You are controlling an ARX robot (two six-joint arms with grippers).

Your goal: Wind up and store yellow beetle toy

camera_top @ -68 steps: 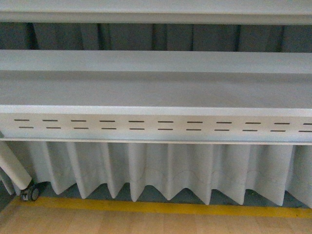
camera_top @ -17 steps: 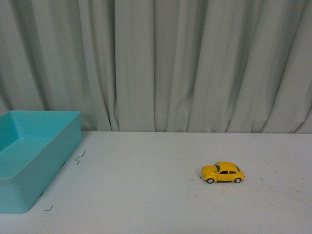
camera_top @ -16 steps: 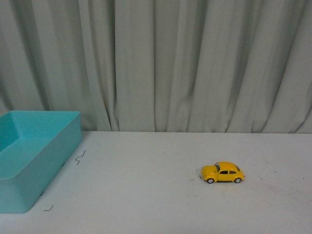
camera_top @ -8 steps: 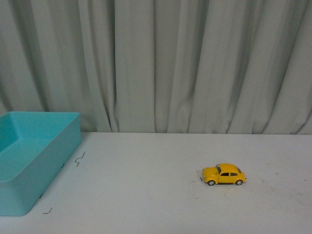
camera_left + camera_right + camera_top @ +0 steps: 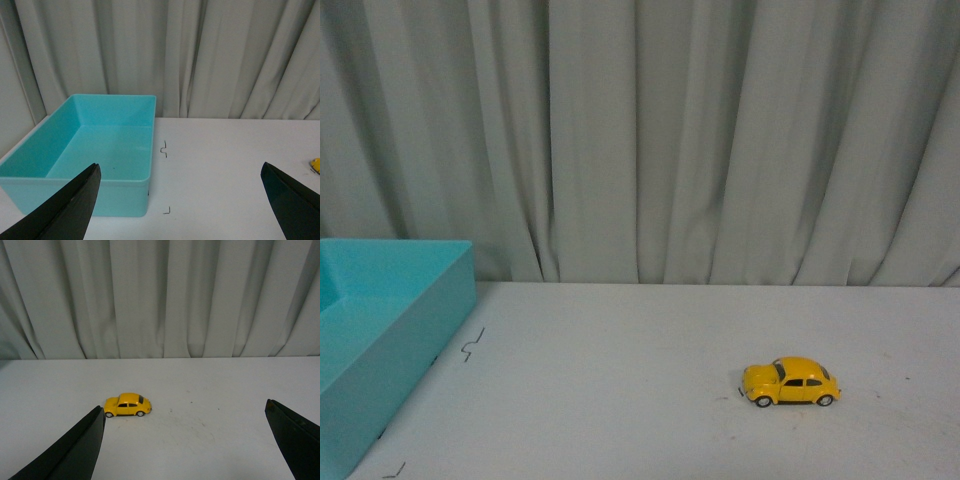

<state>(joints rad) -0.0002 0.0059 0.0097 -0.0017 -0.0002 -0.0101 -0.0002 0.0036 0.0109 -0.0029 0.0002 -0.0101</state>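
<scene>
Surface: plain white table (image 5: 600, 390) with two small dark bracket marks (image 5: 471, 346) at its 8 o'clock side.
Room: pale grey pleated curtain (image 5: 640, 140) across the whole back.
Count: one yellow beetle toy (image 5: 790, 382), one teal bin (image 5: 420, 320), two grippers.
Toy place: on its wheels at 4 o'clock in the front view, well apart from the teal bin at 8 o'clock.
Left gripper (image 5: 180, 172): jaws spread wide, holding nothing.
Right gripper (image 5: 185, 412): jaws spread wide, holding nothing.

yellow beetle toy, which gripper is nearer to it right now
Right, probably. The right gripper has the yellow beetle toy ahead, near one fingertip. The left gripper faces the teal bin, the toy only a sliver at its view's edge.
</scene>
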